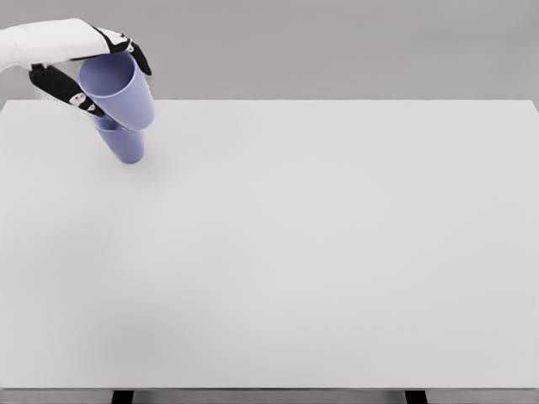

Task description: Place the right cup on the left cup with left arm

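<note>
Held cup: while the left hand grips it, the blue cup hangs at about ten o'clock of the view, tilted, its open mouth turned up and toward the camera.
Hand: the dark fingers wrap the rim's far side and the thumb side presses from below, so the hand is clamped on the held cup.
Lower cup: a second blue cup stands on the white table just at six o'clock of the held one, its upper part hidden behind it.
Contact: the two cups overlap in the view; whether the held cup's base already sits in the lower mouth cannot be told.
Step in hand: by judgement, the seating of the held cup onto the lower one, with the release still to come.
Doing it well: the tilt probably needs taking out first, so both axes line up before any downward push.
Release: the fingers ought to open only once the held cup rests squarely, and then gently.
Risk: a skewed press could tip the light lower cup toward the table's near side.
Right arm: not in the picture.
</note>
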`<state>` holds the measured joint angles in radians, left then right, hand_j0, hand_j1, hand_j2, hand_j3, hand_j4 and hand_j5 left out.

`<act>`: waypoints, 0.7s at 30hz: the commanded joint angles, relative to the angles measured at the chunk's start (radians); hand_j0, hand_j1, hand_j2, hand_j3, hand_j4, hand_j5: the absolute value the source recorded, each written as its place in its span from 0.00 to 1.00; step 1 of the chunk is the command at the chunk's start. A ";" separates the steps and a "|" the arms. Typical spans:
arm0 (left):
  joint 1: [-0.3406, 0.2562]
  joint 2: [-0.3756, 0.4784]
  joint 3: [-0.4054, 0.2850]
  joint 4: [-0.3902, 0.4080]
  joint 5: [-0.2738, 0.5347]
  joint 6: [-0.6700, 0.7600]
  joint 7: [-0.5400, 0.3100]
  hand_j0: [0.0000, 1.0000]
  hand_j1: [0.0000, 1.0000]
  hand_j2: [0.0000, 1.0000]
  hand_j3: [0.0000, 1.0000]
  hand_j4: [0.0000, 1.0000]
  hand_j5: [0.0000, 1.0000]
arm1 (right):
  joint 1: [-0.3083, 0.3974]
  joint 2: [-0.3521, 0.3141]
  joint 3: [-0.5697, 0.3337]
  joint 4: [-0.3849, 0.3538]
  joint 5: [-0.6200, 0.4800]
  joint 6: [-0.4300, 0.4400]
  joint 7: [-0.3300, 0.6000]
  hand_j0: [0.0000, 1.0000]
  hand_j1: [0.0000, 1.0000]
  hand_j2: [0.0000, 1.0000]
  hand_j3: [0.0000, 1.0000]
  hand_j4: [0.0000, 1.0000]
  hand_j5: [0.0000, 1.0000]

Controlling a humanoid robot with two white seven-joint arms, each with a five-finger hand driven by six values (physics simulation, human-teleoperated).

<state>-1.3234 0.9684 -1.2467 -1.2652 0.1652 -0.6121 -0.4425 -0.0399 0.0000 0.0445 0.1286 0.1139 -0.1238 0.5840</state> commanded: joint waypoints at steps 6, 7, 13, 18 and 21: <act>-0.048 -0.005 -0.085 0.032 0.013 0.001 -0.030 0.46 0.46 0.46 0.46 0.46 0.46 | 0.000 0.000 0.000 0.000 0.001 0.000 0.000 1.00 1.00 1.00 1.00 1.00 1.00; -0.054 -0.007 -0.085 0.050 0.013 0.001 -0.039 0.46 0.46 0.46 0.46 0.46 0.46 | 0.000 0.000 0.000 0.000 0.001 0.000 0.000 1.00 1.00 1.00 1.00 1.00 1.00; -0.080 -0.053 -0.100 0.194 0.011 0.001 -0.067 0.46 0.46 0.46 0.46 0.46 0.46 | 0.000 0.000 0.000 0.000 0.001 0.000 0.000 1.00 1.00 1.00 1.00 1.00 1.00; -0.091 -0.083 -0.112 0.282 0.013 0.001 -0.071 0.46 0.46 0.46 0.46 0.46 0.46 | 0.000 0.000 0.000 0.000 0.001 0.000 0.000 1.00 1.00 1.00 1.00 1.00 1.00; -0.094 -0.106 -0.112 0.349 0.013 0.001 -0.071 0.46 0.46 0.46 0.46 0.46 0.46 | 0.000 0.000 0.000 0.000 0.001 0.000 0.000 1.00 1.00 1.00 1.00 1.00 1.00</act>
<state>-1.4174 0.8735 -1.3603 -0.9549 0.1704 -0.6132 -0.5129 -0.0399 0.0000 0.0446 0.1286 0.1140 -0.1237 0.5839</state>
